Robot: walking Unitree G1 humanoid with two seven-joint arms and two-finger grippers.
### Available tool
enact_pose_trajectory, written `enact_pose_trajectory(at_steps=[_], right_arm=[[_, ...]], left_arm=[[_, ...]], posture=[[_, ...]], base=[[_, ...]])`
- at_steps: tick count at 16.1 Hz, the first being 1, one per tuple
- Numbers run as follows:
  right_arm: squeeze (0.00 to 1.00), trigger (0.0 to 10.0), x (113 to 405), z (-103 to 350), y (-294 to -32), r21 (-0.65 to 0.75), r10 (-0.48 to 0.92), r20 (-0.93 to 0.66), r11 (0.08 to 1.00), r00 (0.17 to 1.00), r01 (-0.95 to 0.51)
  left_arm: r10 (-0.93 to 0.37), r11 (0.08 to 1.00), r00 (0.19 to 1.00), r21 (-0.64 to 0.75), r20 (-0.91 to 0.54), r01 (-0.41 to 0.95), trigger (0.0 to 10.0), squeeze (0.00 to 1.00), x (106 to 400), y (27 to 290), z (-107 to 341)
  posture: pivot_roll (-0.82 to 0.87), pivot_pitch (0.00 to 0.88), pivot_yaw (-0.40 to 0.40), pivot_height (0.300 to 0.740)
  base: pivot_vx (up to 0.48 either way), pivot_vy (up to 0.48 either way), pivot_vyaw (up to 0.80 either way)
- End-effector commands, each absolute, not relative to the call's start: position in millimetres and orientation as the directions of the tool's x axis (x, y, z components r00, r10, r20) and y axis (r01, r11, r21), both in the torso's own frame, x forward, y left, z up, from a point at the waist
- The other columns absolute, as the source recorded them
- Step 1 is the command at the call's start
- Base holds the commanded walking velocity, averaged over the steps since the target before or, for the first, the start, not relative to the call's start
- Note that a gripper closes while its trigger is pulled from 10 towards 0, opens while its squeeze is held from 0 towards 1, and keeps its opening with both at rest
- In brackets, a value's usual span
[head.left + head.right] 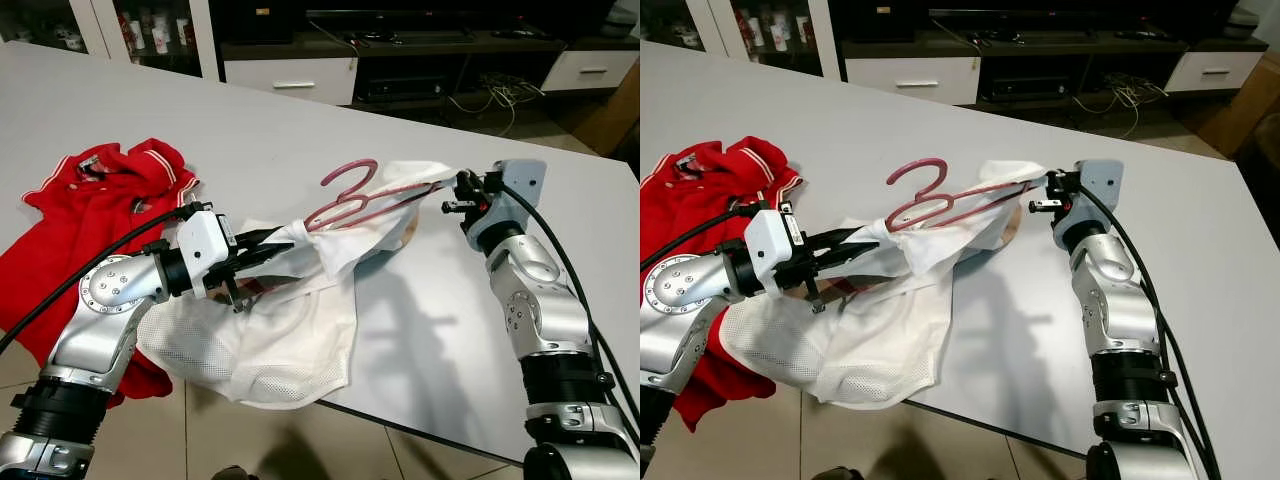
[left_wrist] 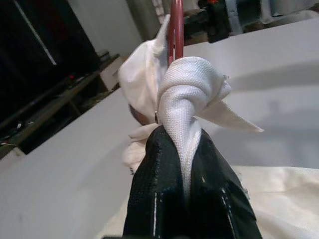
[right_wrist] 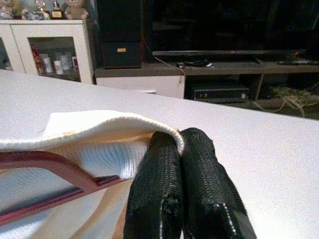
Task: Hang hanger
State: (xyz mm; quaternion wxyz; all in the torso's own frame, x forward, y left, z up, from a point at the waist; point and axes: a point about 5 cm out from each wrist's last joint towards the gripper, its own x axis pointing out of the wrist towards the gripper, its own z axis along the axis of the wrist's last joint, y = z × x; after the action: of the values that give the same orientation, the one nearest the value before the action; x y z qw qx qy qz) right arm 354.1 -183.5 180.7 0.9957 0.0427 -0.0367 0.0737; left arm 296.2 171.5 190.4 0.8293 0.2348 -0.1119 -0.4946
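A white mesh shirt (image 1: pixel 290 340) hangs off the front edge of the white table (image 1: pixel 300 130), its collar end stretched between my two grippers. A pink hanger (image 1: pixel 345 195) lies inside the collar, its hook sticking up. My left gripper (image 1: pixel 285 248) is shut on a bunched fold of the white shirt (image 2: pixel 192 94) beside the hanger's left end. My right gripper (image 1: pixel 450 190) is shut on the shirt's ribbed edge (image 3: pixel 99 122) at the hanger's right end, with the hanger's arm (image 3: pixel 55 164) just beside the fingers (image 3: pixel 164 189).
A red polo shirt (image 1: pixel 95 205) lies on the table's left part, partly draped over the edge. A low TV cabinet (image 1: pixel 420 60) with cables stands beyond the table. A glass cupboard (image 1: pixel 150 30) is at the back left. Tiled floor shows below the table edge.
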Motion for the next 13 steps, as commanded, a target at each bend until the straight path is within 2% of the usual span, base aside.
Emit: enact_pose_trajectory(at_steps=[1,2,3,4,5,8,10,11,12,13], right_arm=[[0.0,0.0,355.3,175.0,-172.6,0.098,0.199,0.041,0.974,0.979,-0.202],[0.0,0.0,355.9,170.2,-163.0,0.108,0.266,0.006,0.958,0.964,-0.265],[0.0,0.0,356.1,169.1,-161.2,0.123,0.28,0.001,0.953,0.96,-0.278],[0.0,0.0,358.1,171.9,-162.4,0.169,0.275,0.014,0.947,0.961,-0.273],[0.0,0.0,359.7,174.3,-165.8,0.157,0.253,0.02,0.955,0.967,-0.253],[0.0,0.0,363.2,181.2,-179.5,0.15,0.18,0.061,0.971,0.982,-0.187],[0.0,0.0,365.5,182.4,-189.1,0.211,0.133,0.082,0.966,0.988,-0.148],[0.0,0.0,365.0,182.5,-186.0,0.218,0.164,0.085,0.959,0.983,-0.178],[0.0,0.0,360.1,184.8,-169.8,0.185,0.314,0.094,0.927,0.945,-0.327],[0.0,0.0,360.0,183.7,-171.0,0.159,0.318,0.085,0.931,0.944,-0.328]], left_arm=[[-0.909,0.364,0.416,0.532,0.025,0.765,0.0,0.0,290.7,158.1,205.2],[-0.931,0.33,0.364,0.495,0.029,0.804,0.0,0.0,284.4,149.4,202.6],[-0.938,0.307,0.345,0.486,0.013,0.818,0.0,0.0,281.8,146.2,199.5],[-0.951,0.242,0.303,0.473,-0.057,0.847,0.0,0.0,275.5,140.5,187.4],[-0.953,0.214,0.288,0.467,-0.091,0.858,0.0,0.0,272.9,138.8,181.4],[-0.948,0.221,0.302,0.473,-0.102,0.853,0.0,0.0,272.8,141.0,178.5],[-0.943,0.256,0.327,0.485,-0.066,0.836,0.0,0.0,275.2,144.1,186.7],[-0.942,0.256,0.328,0.486,-0.068,0.836,0.0,0.0,275.4,144.3,186.6],[-0.933,0.246,0.343,0.495,-0.113,0.833,0.0,0.0,276.5,148.2,181.4],[-0.923,0.237,0.354,0.507,-0.149,0.829,0.0,0.0,277.3,151.8,177.8]], posture=[[0.06,0.061,-0.063,0.74],[0.06,0.062,-0.064,0.74],[0.07,0.062,-0.066,0.74],[0.07,0.066,-0.068,0.74],[0.07,0.068,-0.068,0.74],[0.07,0.069,-0.071,0.74],[0.07,0.067,-0.072,0.74],[0.07,0.067,-0.072,0.74],[0.07,0.065,-0.07,0.74],[0.07,0.065,-0.07,0.74]], base=[[0.0,0.0,0.0],[0.0,0.0,0.0],[0.0,0.0,0.0],[0.0,0.0,0.0],[0.0,0.0,0.0],[0.0,0.0,0.0],[0.0,0.0,0.0],[0.0,0.0,0.0],[0.0,0.0,0.0],[0.0,0.0,0.0]])
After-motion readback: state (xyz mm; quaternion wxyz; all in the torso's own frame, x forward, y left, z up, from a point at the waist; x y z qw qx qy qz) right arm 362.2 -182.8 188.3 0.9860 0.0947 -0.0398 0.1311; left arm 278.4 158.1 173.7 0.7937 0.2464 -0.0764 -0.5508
